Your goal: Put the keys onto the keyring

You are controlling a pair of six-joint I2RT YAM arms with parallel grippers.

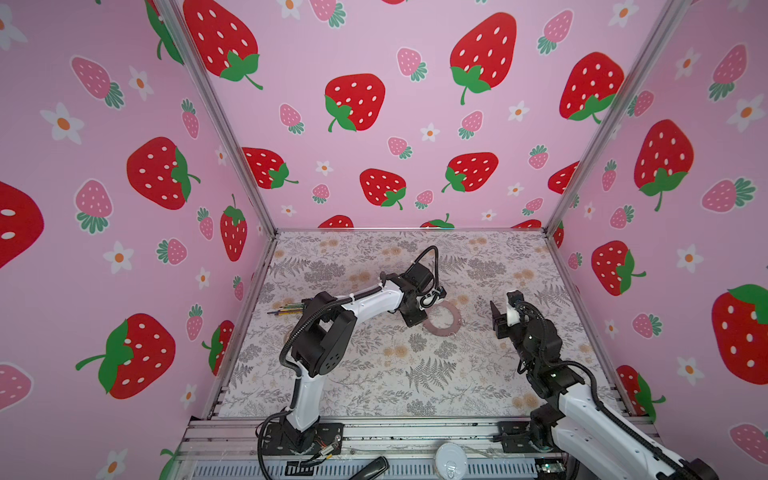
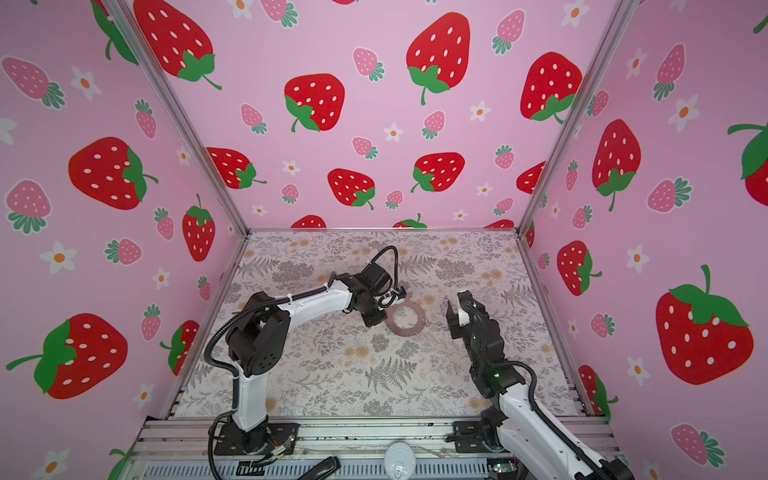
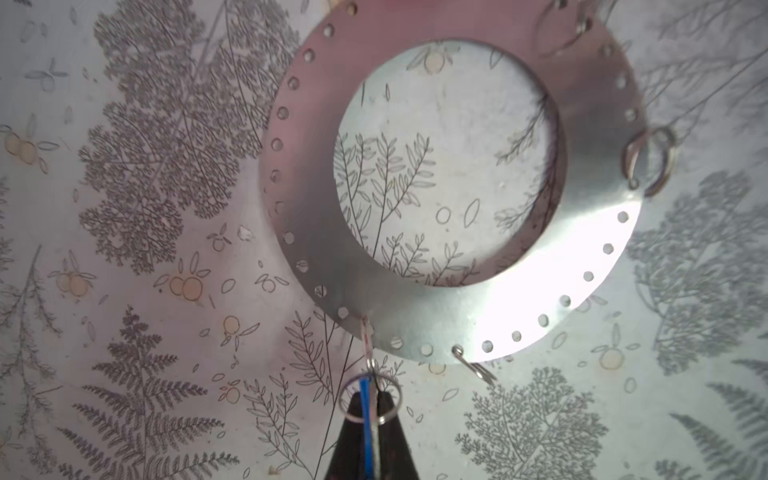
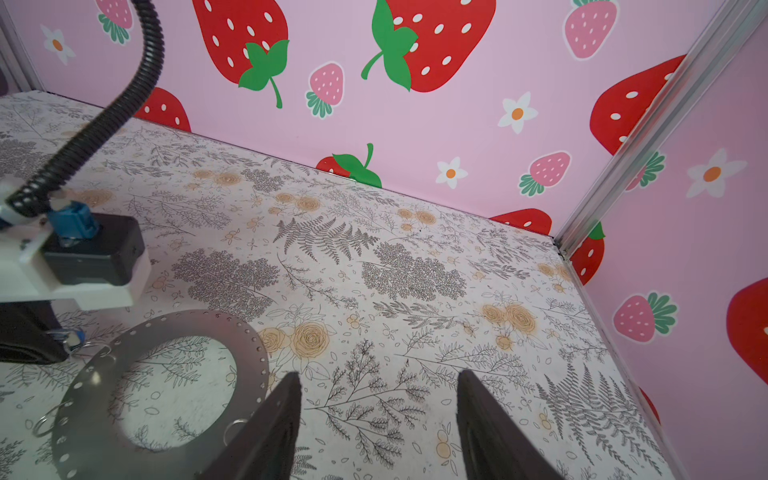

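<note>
In the left wrist view my left gripper (image 3: 368,419) is shut on the keys, a single blue-headed key (image 3: 365,409) seen edge-on, with a small wire ring (image 3: 390,409) round it. It sits at the rim of the keyring (image 3: 540,291), a large flat grey ring lying on the table. Both top views show the keyring (image 1: 457,319) (image 2: 422,320) with the left gripper (image 1: 417,322) (image 2: 380,322) at its left edge; the key is hidden there. My right gripper (image 4: 378,382) (image 1: 496,318) (image 2: 451,318) is open and empty, to the right of the keyring (image 4: 253,332). A bit of the blue key (image 4: 74,335) shows there.
Small wire rings (image 3: 652,162) (image 3: 476,368) hang in the holes of the keyring's band. A colourful bundle of thin tools (image 1: 291,309) lies at the table's left edge, behind the left arm. Pink strawberry walls (image 1: 374,124) close in the table on three sides.
</note>
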